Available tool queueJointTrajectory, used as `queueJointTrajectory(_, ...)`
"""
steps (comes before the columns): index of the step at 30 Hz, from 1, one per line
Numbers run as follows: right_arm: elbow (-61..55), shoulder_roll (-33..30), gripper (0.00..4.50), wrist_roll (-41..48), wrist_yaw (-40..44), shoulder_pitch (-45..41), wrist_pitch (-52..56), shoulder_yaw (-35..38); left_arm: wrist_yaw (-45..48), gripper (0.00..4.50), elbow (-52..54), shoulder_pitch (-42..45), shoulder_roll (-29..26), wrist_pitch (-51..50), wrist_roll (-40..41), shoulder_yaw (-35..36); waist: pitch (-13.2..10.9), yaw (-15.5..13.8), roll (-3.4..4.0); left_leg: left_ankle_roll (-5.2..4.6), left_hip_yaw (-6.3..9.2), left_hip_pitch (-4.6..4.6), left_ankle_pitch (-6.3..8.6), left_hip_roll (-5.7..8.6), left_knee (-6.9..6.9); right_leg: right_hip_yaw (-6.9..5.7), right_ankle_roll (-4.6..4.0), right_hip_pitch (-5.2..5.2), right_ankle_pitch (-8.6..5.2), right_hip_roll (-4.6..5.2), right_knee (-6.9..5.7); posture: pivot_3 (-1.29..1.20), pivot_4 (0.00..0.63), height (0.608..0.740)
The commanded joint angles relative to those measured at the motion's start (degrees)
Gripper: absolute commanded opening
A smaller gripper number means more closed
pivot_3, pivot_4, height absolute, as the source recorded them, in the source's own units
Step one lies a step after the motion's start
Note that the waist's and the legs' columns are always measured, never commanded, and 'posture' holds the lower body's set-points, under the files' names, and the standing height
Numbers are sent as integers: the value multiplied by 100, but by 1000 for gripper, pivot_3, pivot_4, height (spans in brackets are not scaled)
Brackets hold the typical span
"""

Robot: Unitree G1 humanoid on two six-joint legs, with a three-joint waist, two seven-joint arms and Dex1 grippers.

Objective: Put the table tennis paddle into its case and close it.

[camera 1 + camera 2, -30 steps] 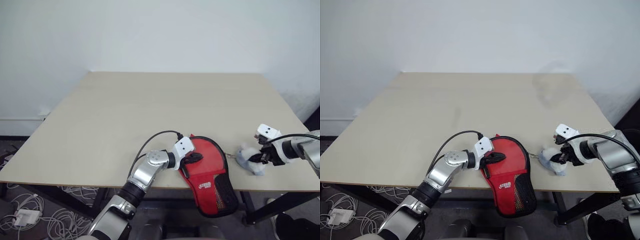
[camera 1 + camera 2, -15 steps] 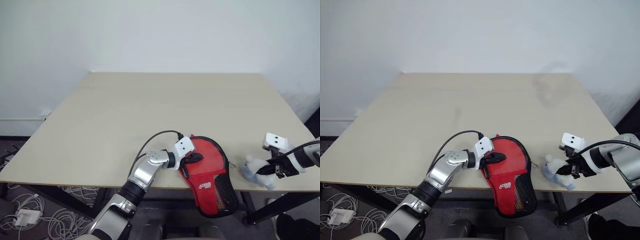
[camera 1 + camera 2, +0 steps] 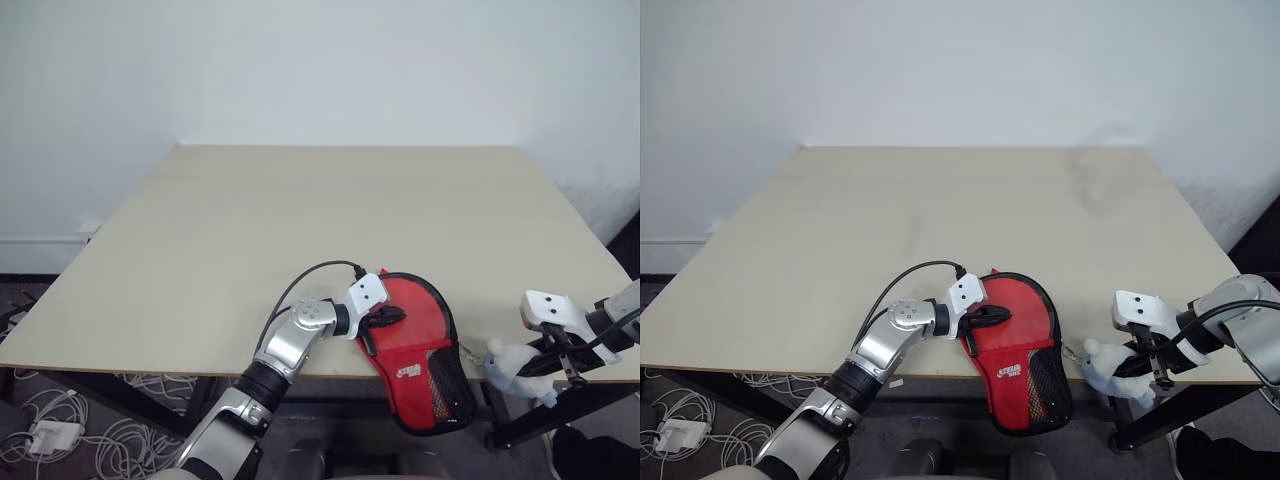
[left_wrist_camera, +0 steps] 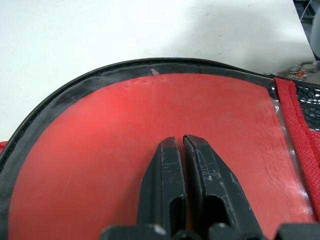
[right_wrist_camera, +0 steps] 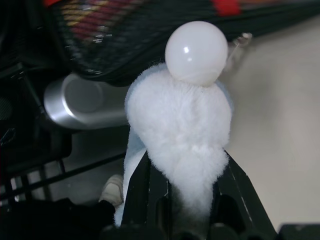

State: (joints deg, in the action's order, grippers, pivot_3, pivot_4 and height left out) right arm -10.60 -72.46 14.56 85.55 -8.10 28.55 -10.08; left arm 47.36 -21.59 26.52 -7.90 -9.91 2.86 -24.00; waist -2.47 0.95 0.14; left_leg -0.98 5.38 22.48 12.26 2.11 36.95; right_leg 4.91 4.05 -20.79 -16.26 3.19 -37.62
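step: zipping shut | case [image 3: 418, 345]: at worktop [image 3: 300, 230] near edge, overhanging, paddle unseen | left end effector [image 4: 183, 150]: pressed together, pinning case | right end effector [image 5: 182, 200]: pinching fluffy zip charm [image 3: 512, 367] | next: judged, pull charm along the edging.

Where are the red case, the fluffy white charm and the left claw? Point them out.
case [image 3: 425, 335], left eye view: red outer face.
fluffy white charm [image 5: 180, 120], right wrist view: middle of the fur.
left claw [image 4: 180, 142], left wrist view: between its two black fingertips.
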Motion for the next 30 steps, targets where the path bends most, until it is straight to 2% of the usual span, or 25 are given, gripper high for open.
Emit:
queueJointTrajectory(1,-121,-304,380,17,312,166,-352,202,-6,126,-358,-167,-232,-184,-243,-37,0,-1,0,0,-1,0,0,0,0,1,0,0,0,0,0,0,0,734)
queueJointTrajectory(17,-365,-995,380,507,695,1140,-1453,758,184,126,-309,-65,-306,-196,-202,-18,-1,3,0,4,-3,0,4,-9,-1,0,-1,-1,-1,0,2,0,0,734)
queueJointTrajectory(23,-1100,-1239,380,1043,695,1864,-1535,1205,194,126,-321,-36,-290,-192,-208,-24,-2,-5,0,16,-2,3,11,-11,-2,0,-1,-3,-2,0,2,0,0,734)
queueJointTrajectory(30,-1964,-1097,380,1330,695,2623,-1119,1928,214,126,-363,10,-289,-206,-200,-13,-3,-10,-3,17,-3,3,11,-12,-1,-1,-1,-1,-2,-1,2,0,0,734)
